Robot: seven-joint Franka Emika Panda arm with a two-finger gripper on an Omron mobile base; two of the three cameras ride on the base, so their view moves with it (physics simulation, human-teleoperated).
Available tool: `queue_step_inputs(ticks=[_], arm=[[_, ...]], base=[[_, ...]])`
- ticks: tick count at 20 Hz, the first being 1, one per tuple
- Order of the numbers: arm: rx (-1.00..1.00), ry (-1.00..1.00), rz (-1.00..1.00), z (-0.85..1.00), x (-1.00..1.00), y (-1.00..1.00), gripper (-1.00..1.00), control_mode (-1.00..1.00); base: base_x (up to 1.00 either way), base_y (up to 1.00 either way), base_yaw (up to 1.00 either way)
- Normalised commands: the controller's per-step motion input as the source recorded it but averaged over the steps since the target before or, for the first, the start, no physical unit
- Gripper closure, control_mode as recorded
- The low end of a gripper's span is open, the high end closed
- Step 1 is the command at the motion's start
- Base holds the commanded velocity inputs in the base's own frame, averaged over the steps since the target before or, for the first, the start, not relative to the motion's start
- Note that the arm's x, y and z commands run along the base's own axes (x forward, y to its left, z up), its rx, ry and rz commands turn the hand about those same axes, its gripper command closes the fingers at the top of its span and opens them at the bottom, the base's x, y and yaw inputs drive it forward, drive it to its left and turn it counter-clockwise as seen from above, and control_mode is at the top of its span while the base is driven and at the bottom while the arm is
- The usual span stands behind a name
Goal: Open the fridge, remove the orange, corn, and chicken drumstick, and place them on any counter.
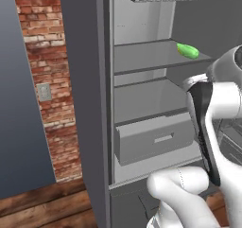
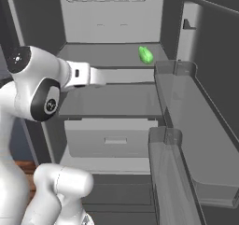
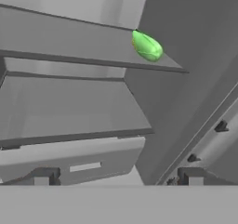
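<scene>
The fridge stands open in front of me, its pale interior taking up the middle of both base views, and its door swung out to the right of the right base view with the clear door bins lined up along it. My gripper is spread wide with nothing between the fingers; in the hand view the two dark fingertips sit far apart at the bottom, well short of the shelves. The corn lies on the upper shelf near its right end, showing as a bright green shape in the upper right of the left base view and upper centre of the hand view. Below it is a bare second shelf, and under that the closed drawer with its small slot handle.
</scene>
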Motion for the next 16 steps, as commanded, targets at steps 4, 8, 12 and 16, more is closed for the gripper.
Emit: queue_step_inputs(ticks=[4,8,12,16], arm=[[-0.09,-0.07,-0.06,0.06,0.48,-0.27,-1.00,-1.00],[0.00,0.00,0.00,0.39,0.28,-0.14,-1.00,-1.00],[0.00,0.00,0.00,0.45,0.19,-0.22,-1.00,-1.00],[0.00,0.00,0.00,0.26,0.33,-0.23,-1.00,-1.00]], base=[[0.00,0.00,0.00],[0.00,0.00,0.00],[0.00,0.00,0.00],[0.00,0.00,0.00]])
